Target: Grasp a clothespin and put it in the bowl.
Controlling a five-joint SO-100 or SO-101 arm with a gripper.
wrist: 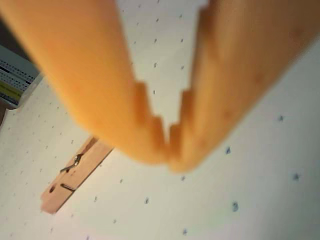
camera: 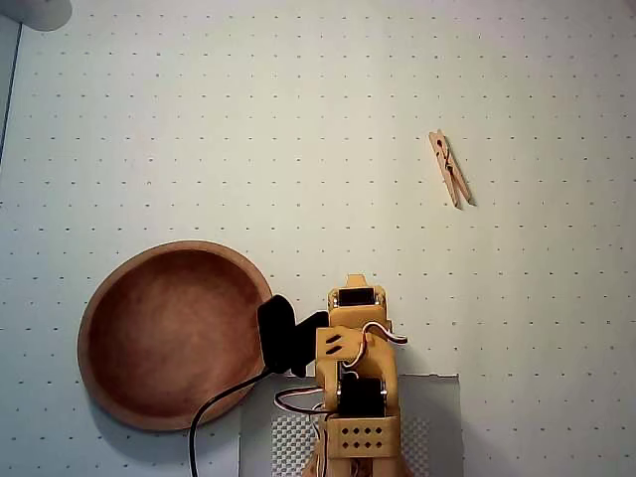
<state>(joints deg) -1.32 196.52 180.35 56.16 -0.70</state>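
The clothespin [camera: 449,167] is small and light wood, lying flat on the dotted white mat at the upper right of the overhead view, far from the arm. The wrist view shows the clothespin [wrist: 75,176] at lower left, partly behind one finger. My gripper [wrist: 169,150] has blurred orange fingers [wrist: 95,85] whose tips meet, with nothing between them; it hangs above the mat. The reddish-brown bowl [camera: 99,338] sits at the lower left of the overhead view, empty, just left of the folded orange arm [camera: 358,378]. The fingers cannot be made out in the overhead view.
A black wrist camera [camera: 283,333] and its cable [camera: 214,407] lie between the arm and the bowl. The arm stands on a grey base plate [camera: 437,417]. A white round object [camera: 30,10] sits at the top left corner. A striped object [wrist: 12,75] shows at the wrist view's left edge.
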